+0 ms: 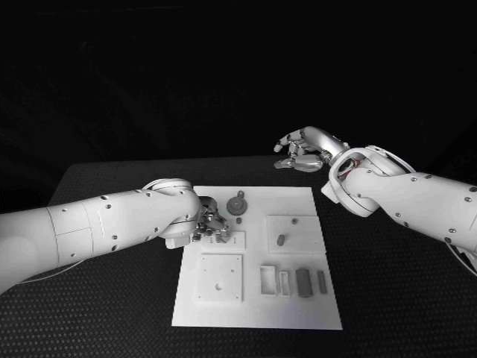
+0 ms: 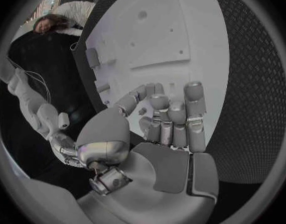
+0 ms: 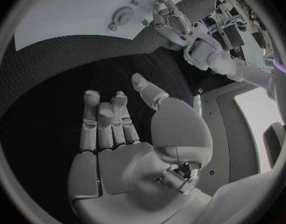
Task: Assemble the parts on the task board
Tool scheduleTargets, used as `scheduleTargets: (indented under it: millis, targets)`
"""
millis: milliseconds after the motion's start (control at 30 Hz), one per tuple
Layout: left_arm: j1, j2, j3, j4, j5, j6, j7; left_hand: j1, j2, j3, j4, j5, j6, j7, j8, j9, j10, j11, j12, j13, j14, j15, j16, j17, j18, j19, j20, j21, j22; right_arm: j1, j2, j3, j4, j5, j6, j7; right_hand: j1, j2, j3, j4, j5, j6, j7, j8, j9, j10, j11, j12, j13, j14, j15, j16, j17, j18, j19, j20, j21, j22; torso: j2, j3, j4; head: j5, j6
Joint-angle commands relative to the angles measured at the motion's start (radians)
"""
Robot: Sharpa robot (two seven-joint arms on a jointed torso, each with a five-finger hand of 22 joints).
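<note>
Left robot hand (image 1: 204, 222) is curling over a small part (image 2: 142, 111) at the task board (image 1: 303, 313) edge, grasp unclear; part looks light, rigid, pinch its sides; right robot hand (image 1: 303, 151) is hovering empty, fingers apart.

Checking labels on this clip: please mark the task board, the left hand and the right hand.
task board (image 1: 303, 313), head view, bare near right corner of the white plate.
left hand (image 1: 209, 224), head view, middle of the silver fingers over the board.
right hand (image 3: 127, 139), right wrist view, open palm.

Left hand (image 1: 206, 224) hides task board (image 1: 303, 195) parts beneath; grasp cannot be told.
</note>
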Motion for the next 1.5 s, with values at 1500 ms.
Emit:
scheduleTargets:
  millis: [1500]
  targets:
    - [-0.003, 0.013, 0.0, -0.006, -0.046, 0.033, 0.004, -0.009, 0.036, -0.061, -0.005, 0.111, 0.17, -0.066, 0.007, 0.338, 0.072, -0.054, -0.031, 0.04, 0.071, -0.102, -0.002, 0.015, 0.017, 0.034, -0.031, 0.008, 0.019, 0.0, -0.002, 0.001, 0.004, -0.002, 0.019, 0.01, 0.013, -0.001, -0.012, 0.002, -0.001, -0.022, 0.027, -0.005, -0.002, -0.009, 0.003, 0.005, -0.003, -0.004, 0.002, 0.005, -0.002, 0.014, -0.003, -0.002, -0.002, 0.013, 0.0, -0.0004, -0.0002, -0.003, -0.005]
